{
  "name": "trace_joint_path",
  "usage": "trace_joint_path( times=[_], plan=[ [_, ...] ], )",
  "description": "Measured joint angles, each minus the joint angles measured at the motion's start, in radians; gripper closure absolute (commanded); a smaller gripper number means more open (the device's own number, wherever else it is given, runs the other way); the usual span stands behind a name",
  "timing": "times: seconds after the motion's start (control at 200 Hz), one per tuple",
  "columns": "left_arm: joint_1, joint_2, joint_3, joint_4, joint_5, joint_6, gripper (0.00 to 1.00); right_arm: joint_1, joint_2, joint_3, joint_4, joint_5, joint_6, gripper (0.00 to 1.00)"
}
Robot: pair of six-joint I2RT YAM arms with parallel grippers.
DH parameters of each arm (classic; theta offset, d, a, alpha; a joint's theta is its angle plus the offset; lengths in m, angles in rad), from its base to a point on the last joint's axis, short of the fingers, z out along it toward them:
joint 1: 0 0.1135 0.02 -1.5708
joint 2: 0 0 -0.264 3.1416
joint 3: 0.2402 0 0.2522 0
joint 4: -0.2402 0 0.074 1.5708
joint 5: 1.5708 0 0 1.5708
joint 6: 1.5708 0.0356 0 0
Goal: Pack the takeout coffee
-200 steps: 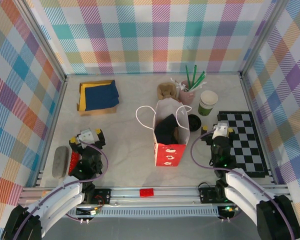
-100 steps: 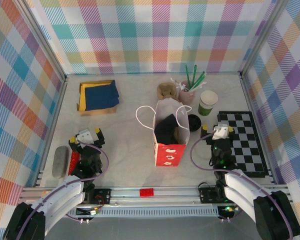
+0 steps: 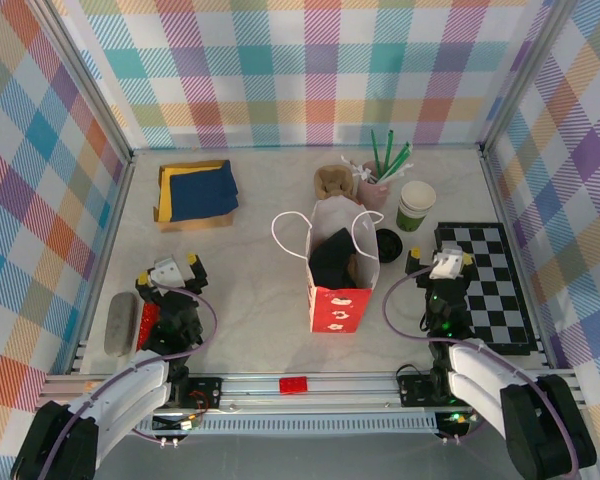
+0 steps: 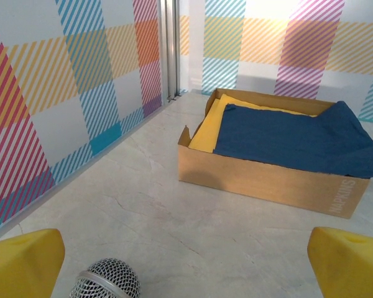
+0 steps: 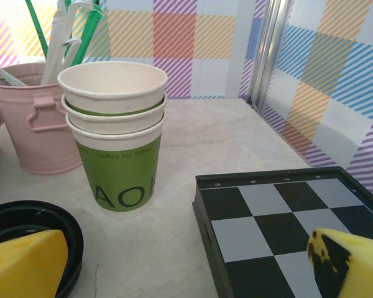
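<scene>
The takeout coffee cups are in plain view. A red and white paper bag stands open mid-table, and a dark shape I cannot identify fills its mouth. My left gripper hovers low at the near left, open, its yellow fingertips wide apart over bare table. My right gripper sits right of the bag, open, with nothing between its yellow fingertips. It faces a stack of lidless light-green paper cups and black lids.
A cardboard box of blue and yellow napkins lies at the back left. A pink bucket of green straws stands behind the cups. A chessboard lies at the right. A microphone head rests below my left gripper.
Both grippers have barely moved. Both stay open, and no object has moved.
</scene>
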Motion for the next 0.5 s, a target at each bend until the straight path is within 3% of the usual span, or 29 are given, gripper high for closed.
trace_joint_path(
  times=[0.5],
  plan=[
    [0.042, 0.169, -0.002, 0.129, 0.059, -0.002, 0.0, -0.02, 0.243, 0.01, 0.178, -0.02, 0.012, 0.01]
  ],
)
